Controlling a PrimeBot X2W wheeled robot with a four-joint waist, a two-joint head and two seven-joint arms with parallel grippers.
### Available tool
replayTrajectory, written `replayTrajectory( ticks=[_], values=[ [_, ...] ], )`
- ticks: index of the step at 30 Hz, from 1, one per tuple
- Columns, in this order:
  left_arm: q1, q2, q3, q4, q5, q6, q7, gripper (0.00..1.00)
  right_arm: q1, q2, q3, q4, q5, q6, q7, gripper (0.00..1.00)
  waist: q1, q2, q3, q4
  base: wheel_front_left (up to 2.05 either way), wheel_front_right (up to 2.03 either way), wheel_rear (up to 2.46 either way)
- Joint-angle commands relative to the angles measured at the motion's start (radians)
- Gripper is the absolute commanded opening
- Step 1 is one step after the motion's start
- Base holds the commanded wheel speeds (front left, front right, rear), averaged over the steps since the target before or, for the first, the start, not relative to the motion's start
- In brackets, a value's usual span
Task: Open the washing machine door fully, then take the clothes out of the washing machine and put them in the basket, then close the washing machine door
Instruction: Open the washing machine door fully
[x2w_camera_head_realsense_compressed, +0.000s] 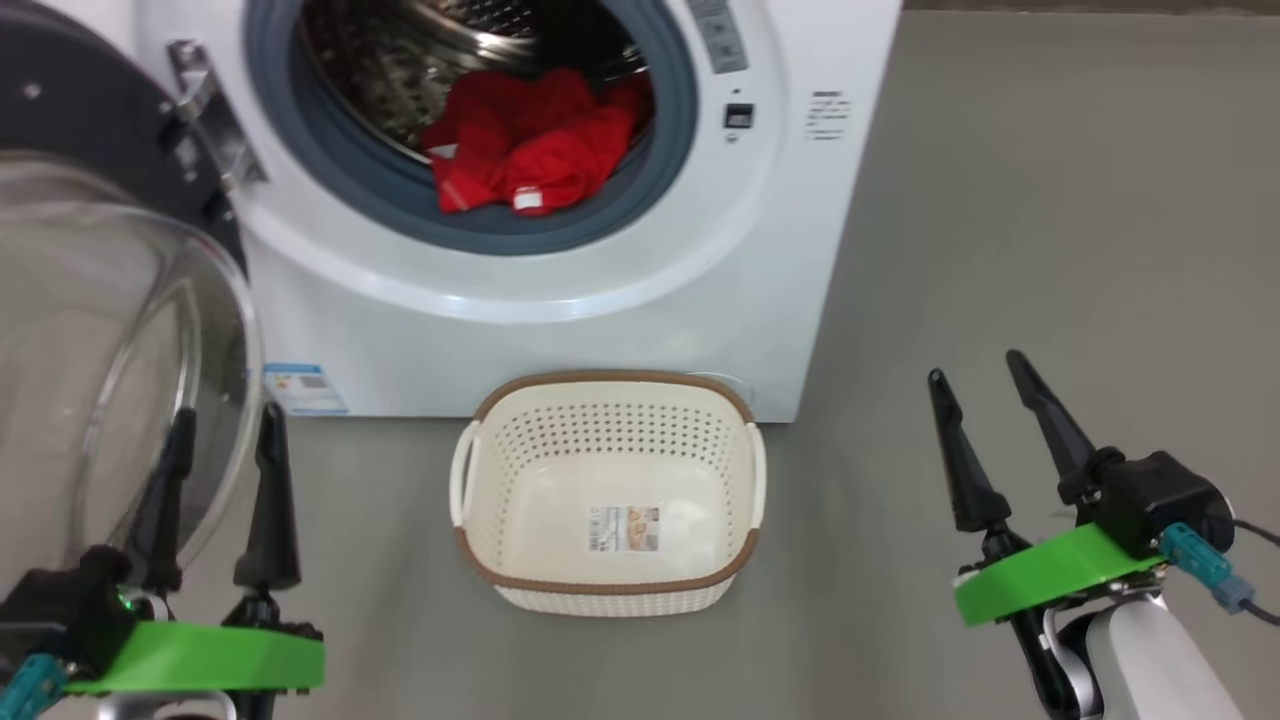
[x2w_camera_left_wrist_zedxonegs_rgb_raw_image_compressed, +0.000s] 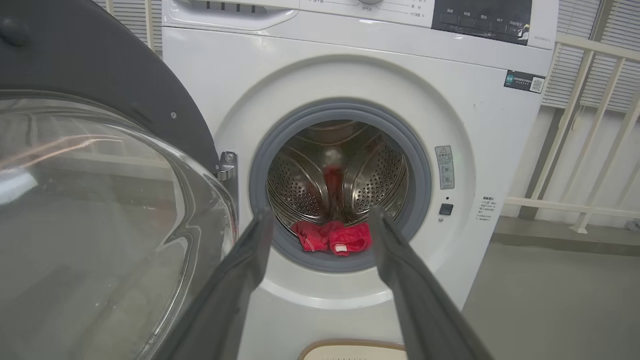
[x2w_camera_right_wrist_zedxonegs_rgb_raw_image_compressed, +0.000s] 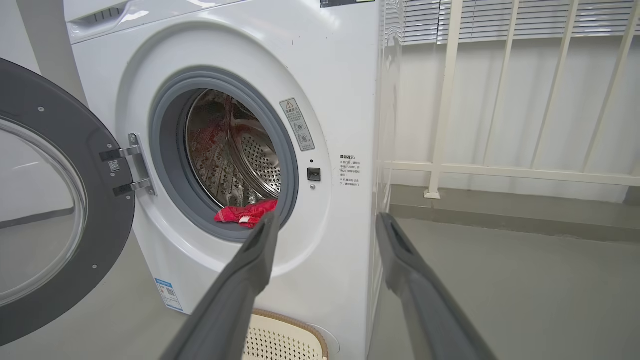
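The white washing machine (x2w_camera_head_realsense_compressed: 560, 330) (x2w_camera_left_wrist_zedxonegs_rgb_raw_image_compressed: 310, 65) (x2w_camera_right_wrist_zedxonegs_rgb_raw_image_compressed: 345, 75) stands with its door (x2w_camera_head_realsense_compressed: 110, 330) (x2w_camera_left_wrist_zedxonegs_rgb_raw_image_compressed: 95, 210) (x2w_camera_right_wrist_zedxonegs_rgb_raw_image_compressed: 50, 200) swung wide open to the left. Red clothes (x2w_camera_head_realsense_compressed: 535, 140) (x2w_camera_left_wrist_zedxonegs_rgb_raw_image_compressed: 332, 237) (x2w_camera_right_wrist_zedxonegs_rgb_raw_image_compressed: 246, 212) lie at the drum's front lip, partly over the grey rubber ring. The cream basket (x2w_camera_head_realsense_compressed: 608, 490) (x2w_camera_right_wrist_zedxonegs_rgb_raw_image_compressed: 280, 340) sits empty on the floor right in front of the machine. My left gripper (x2w_camera_head_realsense_compressed: 225, 430) (x2w_camera_left_wrist_zedxonegs_rgb_raw_image_compressed: 322, 220) is open, low at the left beside the door's glass bowl. My right gripper (x2w_camera_head_realsense_compressed: 980, 365) (x2w_camera_right_wrist_zedxonegs_rgb_raw_image_compressed: 327, 222) is open too, over bare floor right of the basket.
Grey floor (x2w_camera_head_realsense_compressed: 1050, 200) spreads to the right of the machine. A white railing (x2w_camera_right_wrist_zedxonegs_rgb_raw_image_compressed: 500, 170) and blinds stand behind and to the machine's right. The open door's glass bulges toward my left arm.
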Motion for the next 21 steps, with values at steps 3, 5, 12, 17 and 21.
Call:
replayTrajectory(
  ticks=[3, 5, 12, 17, 21],
  values=[
    [0.028, 0.024, 0.045, -0.014, -0.027, -0.015, 0.001, 1.0, 0.016, 0.004, 0.041, -0.036, -0.002, 0.005, -0.006, 1.0, 0.0, 0.0, -0.044, -0.073, 0.0, 0.0, 0.0],
    [0.055, 0.033, 0.048, -0.012, -0.031, -0.023, -0.001, 1.0, 0.025, 0.002, 0.05, -0.042, 0.002, 0.005, -0.006, 1.0, 0.0, 0.0, -0.052, -0.09, 0.0, 0.0, 0.0],
    [0.127, 0.053, 0.033, -0.012, -0.03, -0.043, 0.002, 1.0, 0.049, -0.001, 0.053, -0.047, 0.013, 0.005, -0.006, 1.0, 0.0, 0.0, -0.071, -0.127, 0.0, 0.0, 0.0],
    [0.168, 0.059, 0.029, -0.004, -0.013, -0.031, -0.003, 1.0, 0.062, -0.001, 0.062, -0.049, 0.025, 0.005, -0.006, 1.0, 0.0, 0.0, -0.083, -0.148, 0.0, 0.0, 0.0],
    [0.196, 0.06, 0.023, 0.014, -0.001, -0.025, -0.008, 1.0, 0.077, -0.001, 0.058, -0.051, 0.031, 0.005, -0.006, 1.0, 0.0, 0.0, -0.099, -0.16, 0.0, 0.0, 0.0]
  ],
)
